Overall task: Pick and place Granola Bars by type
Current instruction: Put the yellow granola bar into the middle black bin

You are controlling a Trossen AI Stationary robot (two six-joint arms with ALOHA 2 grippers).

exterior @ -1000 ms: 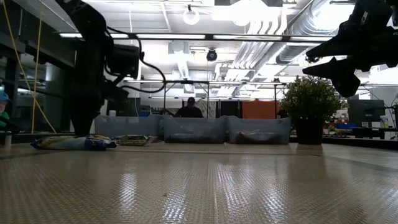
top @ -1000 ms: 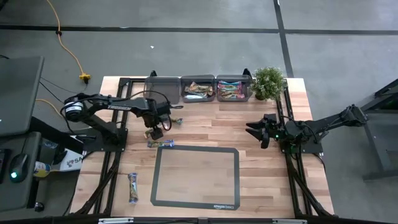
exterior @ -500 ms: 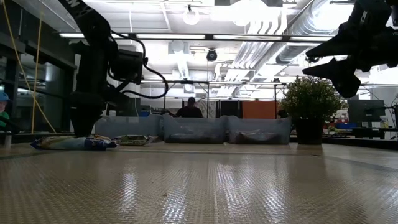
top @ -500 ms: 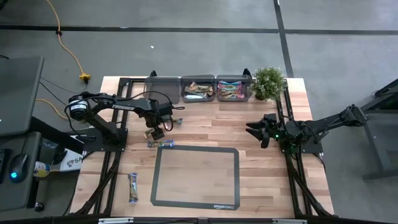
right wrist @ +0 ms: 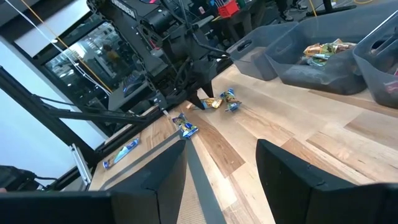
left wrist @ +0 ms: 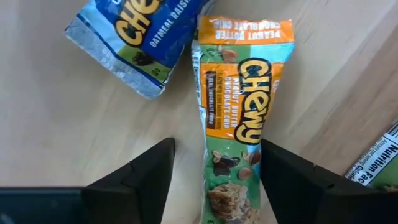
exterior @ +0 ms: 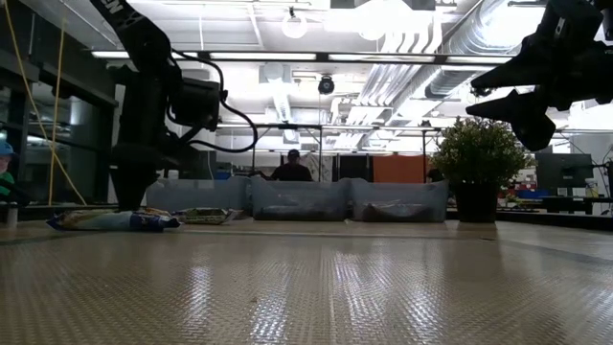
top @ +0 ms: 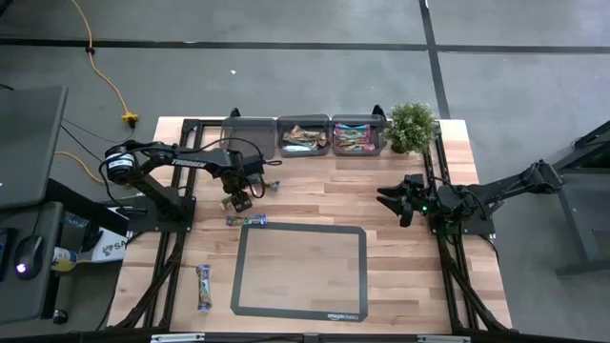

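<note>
left tool [left wrist: 214,180] straddles a green-orange granola bar [left wrist: 239,124] on the desk [top: 381,257], fingers either side; grip uncertain. right tool [top: 393,202] hovers open.

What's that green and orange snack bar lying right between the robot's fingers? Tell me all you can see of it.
The green and orange bar is a slim Chewy granola bar in a shiny wrapper, with an orange band reading peanut butter chocolate chip at its crimped end. It lies flat on the wooden table, between the fingers of the left gripper. A blue bar lies at its orange end.
</note>
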